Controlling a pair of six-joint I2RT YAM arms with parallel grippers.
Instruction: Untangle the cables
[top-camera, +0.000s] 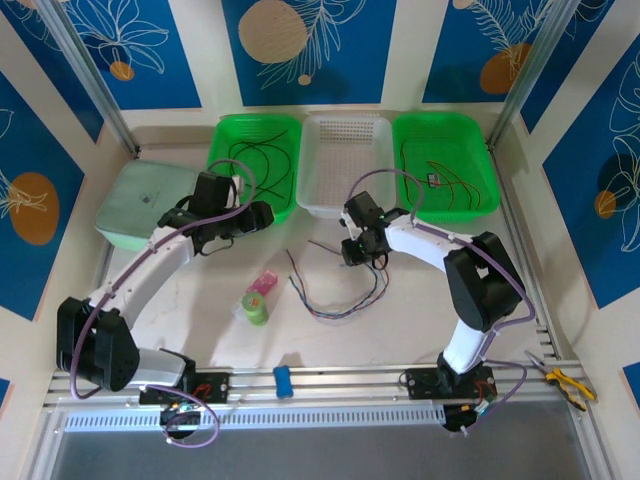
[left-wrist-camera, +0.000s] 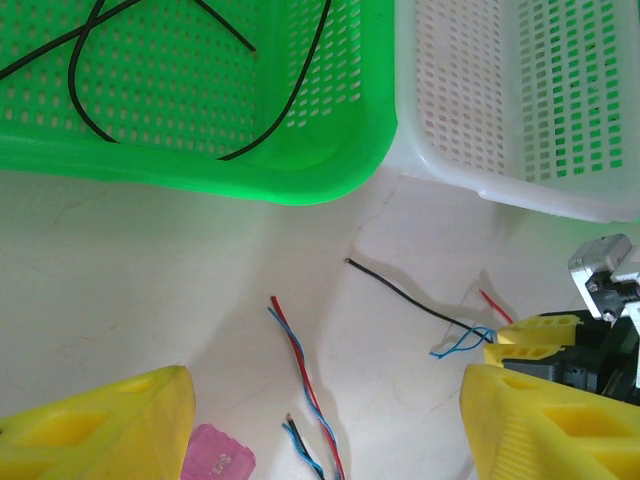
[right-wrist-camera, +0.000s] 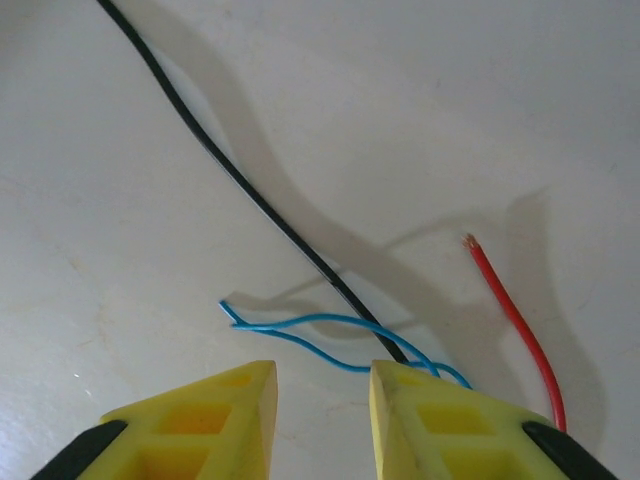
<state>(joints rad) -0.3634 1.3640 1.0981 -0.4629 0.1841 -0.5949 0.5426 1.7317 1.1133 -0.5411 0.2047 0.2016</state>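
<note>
The cables (top-camera: 340, 295) lie in a loose tangle on the white table in the top view. My right gripper (top-camera: 362, 252) hangs low over their upper ends. In its wrist view the yellow jaws (right-wrist-camera: 322, 368) stand apart with nothing between them. A thin blue wire (right-wrist-camera: 300, 328) curls just ahead of the tips. A black wire (right-wrist-camera: 250, 190) runs under the right fingertip (right-wrist-camera: 420, 400), and a red wire (right-wrist-camera: 510, 310) lies to the right. My left gripper (top-camera: 255, 215) is open (left-wrist-camera: 325, 430) above a twisted red-and-blue pair (left-wrist-camera: 300, 370), touching none of it.
A green basket (top-camera: 215, 150) with black wires, a white basket (top-camera: 345, 208) and a second green basket (top-camera: 445, 215) line the back. A pink piece (top-camera: 262, 284) and a green cylinder (top-camera: 256, 310) stand left of the tangle. A pale pouch (top-camera: 140, 205) lies far left, and pliers (top-camera: 565, 380) near right.
</note>
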